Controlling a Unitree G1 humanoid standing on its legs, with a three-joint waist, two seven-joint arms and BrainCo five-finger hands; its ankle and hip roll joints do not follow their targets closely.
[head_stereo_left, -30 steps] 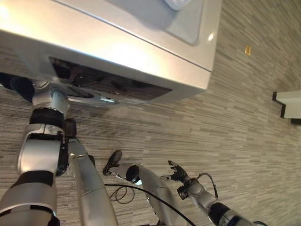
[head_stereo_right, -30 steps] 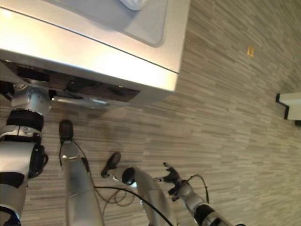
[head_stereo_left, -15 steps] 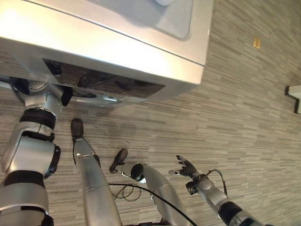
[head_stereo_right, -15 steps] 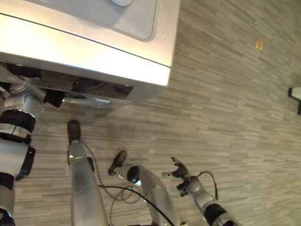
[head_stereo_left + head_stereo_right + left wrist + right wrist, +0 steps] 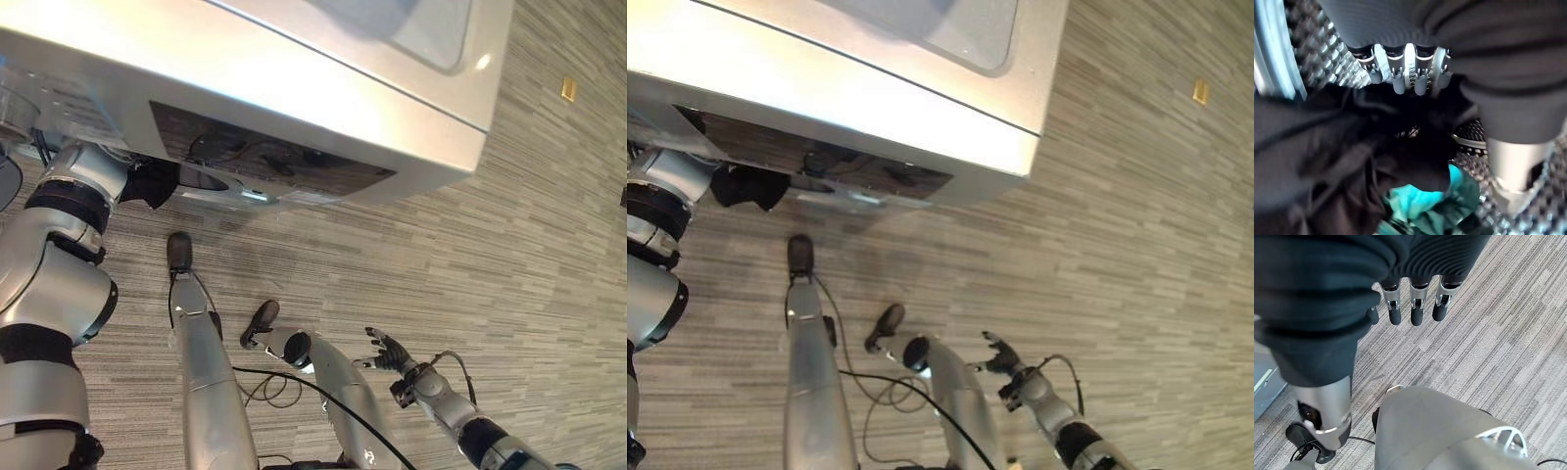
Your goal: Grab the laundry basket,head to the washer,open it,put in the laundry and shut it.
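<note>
Nearest to us, our right hand (image 5: 389,351) hangs low over the striped floor (image 5: 529,245), well apart from the washer. In the right wrist view its fingers (image 5: 1416,308) hang loosely extended and hold nothing.

Farther out, our left hand (image 5: 1409,73) is at the washer's (image 5: 323,88) front opening, with dark cloth hanging out of the port in the eye views. In the left wrist view the fingers point straight into the drum (image 5: 1317,54), extended above the laundry rather than curled round it. So this hand is open and seems to hold nothing.

The laundry sits partly inside the drum: dark cloth (image 5: 1327,142) on top, just past the fingertips, with a teal piece (image 5: 1435,200) beneath it.

We judge the loading step to be near its end, with shutting the door left.

What could go wrong: as the hand pulls out, dark cloth could catch on the fingertips and trail further over the rim. Then the door would close on it and fail to latch. The door itself is barely visible at the far left of the eye views, so reaching for it may mean groping.

Counts: one washer, two hands, at least two pieces of laundry, one dark and one teal. We cannot tell whether the dark mass is one garment or several.
</note>
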